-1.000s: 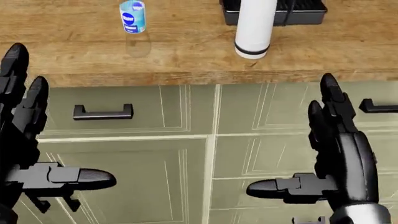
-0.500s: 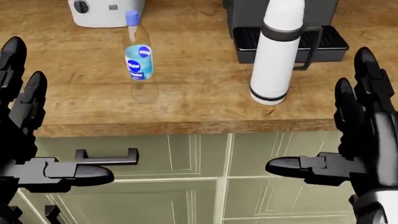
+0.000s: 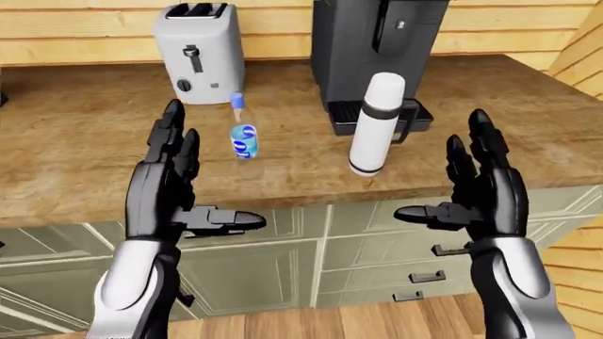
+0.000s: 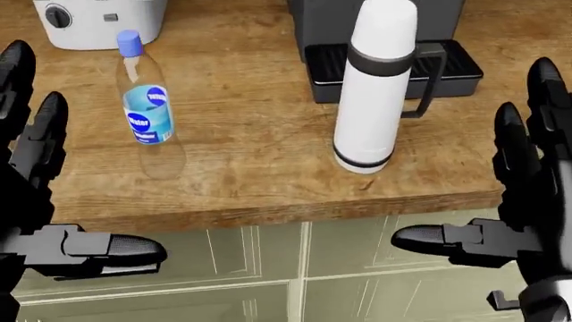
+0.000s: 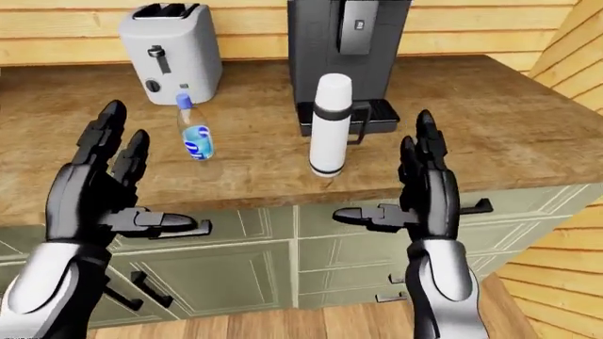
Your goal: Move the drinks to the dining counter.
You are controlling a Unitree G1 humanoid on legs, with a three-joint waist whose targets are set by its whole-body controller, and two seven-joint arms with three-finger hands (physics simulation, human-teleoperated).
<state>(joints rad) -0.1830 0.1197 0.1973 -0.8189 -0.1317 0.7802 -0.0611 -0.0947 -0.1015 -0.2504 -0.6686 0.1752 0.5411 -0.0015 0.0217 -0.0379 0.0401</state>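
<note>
A clear water bottle point(image 4: 147, 114) with a blue cap and blue label stands upright on the wooden counter point(image 4: 259, 154), left of centre. A white thermos point(image 4: 371, 87) with dark bands stands upright to its right, just before the coffee machine. My left hand point(image 4: 62, 194) is open and empty at the left, below and left of the bottle. My right hand point(image 4: 501, 194) is open and empty at the right, below and right of the thermos. Neither hand touches a drink. The same things show in the left-eye view: bottle point(image 3: 242, 138), thermos point(image 3: 375, 124).
A black coffee machine point(image 3: 377, 53) stands behind the thermos and a silver toaster point(image 3: 198, 53) behind the bottle, against a wood-plank wall. Green cabinet doors and drawers point(image 3: 283, 261) with dark handles lie under the counter edge. A wooden side wall point(image 5: 565, 212) rises at the right.
The whole picture has shifted: the camera has risen and moved, so the counter, bottle and thermos now sit lower and nearer in the head view. Both hands stay open.
</note>
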